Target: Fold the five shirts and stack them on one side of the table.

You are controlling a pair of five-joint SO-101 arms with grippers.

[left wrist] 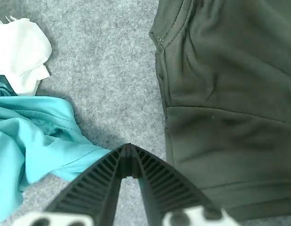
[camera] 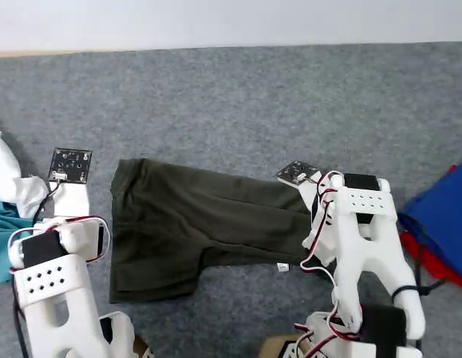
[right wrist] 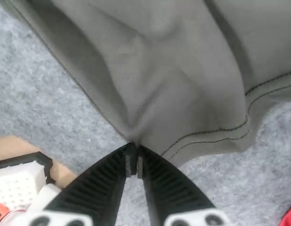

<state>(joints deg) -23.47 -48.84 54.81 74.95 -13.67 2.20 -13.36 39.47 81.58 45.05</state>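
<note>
A dark olive shirt (camera: 201, 224) lies partly folded across the middle of the grey table (camera: 238, 97). My right gripper (right wrist: 134, 149) is shut on this shirt's edge (right wrist: 173, 70), where the cloth bunches into its tips, at the shirt's right end in the high view. My left gripper (left wrist: 131, 149) is shut with nothing in it, low over bare table between the olive shirt's left hem (left wrist: 225, 94) and a crumpled teal shirt (left wrist: 32, 136).
A white garment (camera: 3, 168) and the teal shirt (camera: 1, 224) lie bunched at the table's left edge. A blue shirt (camera: 443, 216) rests on a red one (camera: 432, 261) at the right edge. The far half of the table is bare grey cloth.
</note>
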